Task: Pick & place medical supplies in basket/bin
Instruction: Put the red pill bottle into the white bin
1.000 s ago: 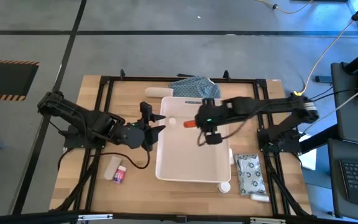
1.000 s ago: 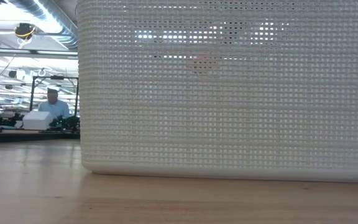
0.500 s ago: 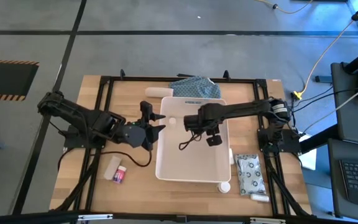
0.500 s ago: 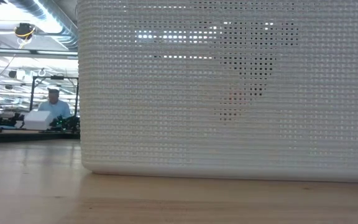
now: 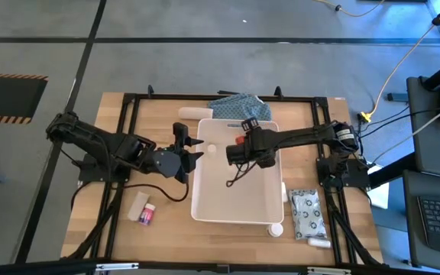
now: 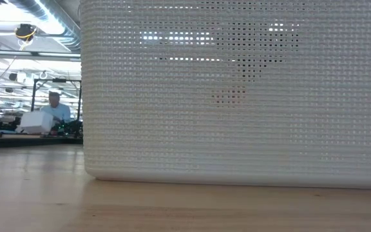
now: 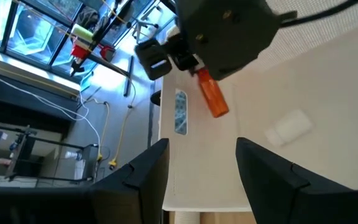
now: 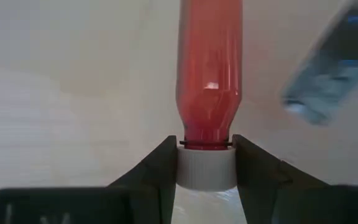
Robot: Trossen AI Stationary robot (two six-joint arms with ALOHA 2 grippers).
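Red bottle's (image 8: 209, 74) white cap between right fingers (image 8: 153, 180)

High cam overhead, low cam table-level — both share tub (image 5: 235, 198).

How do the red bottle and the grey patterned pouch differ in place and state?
The red bottle is inside the white bin; the grey patterned pouch lies on the table beside the bin. The bottle is held at its white cap by the right gripper; nothing touches the pouch. The bottle is round, the pouch flat.
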